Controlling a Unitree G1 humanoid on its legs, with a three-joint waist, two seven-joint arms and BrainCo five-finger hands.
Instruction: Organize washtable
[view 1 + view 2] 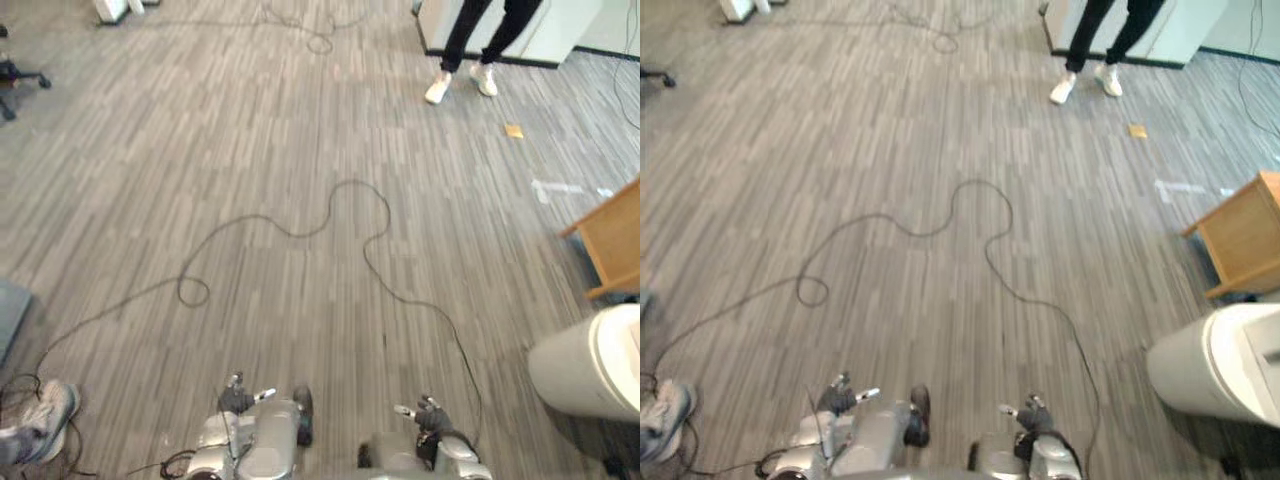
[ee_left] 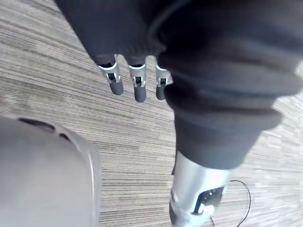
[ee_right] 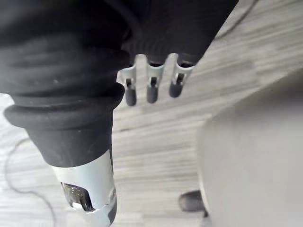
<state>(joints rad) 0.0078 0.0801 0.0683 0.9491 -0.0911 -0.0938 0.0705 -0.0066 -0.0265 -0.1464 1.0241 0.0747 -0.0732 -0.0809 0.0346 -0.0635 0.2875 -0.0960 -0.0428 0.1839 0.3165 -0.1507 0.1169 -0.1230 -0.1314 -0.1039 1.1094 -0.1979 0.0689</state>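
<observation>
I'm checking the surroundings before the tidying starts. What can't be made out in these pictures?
Person: left eye view, cut off above the legs by the top edge.
Wooden furniture: cut by the right edge; its kind is unclear.
White container: cut by the right edge; its inside is hidden.
Yellow scrap: too small to identify.

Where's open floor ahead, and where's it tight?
Open: the wide floor ahead, between the person's white shoes at far right and the grey shoe at near left. Tight: the right side, where the white bin sits near the wooden stand.
</observation>
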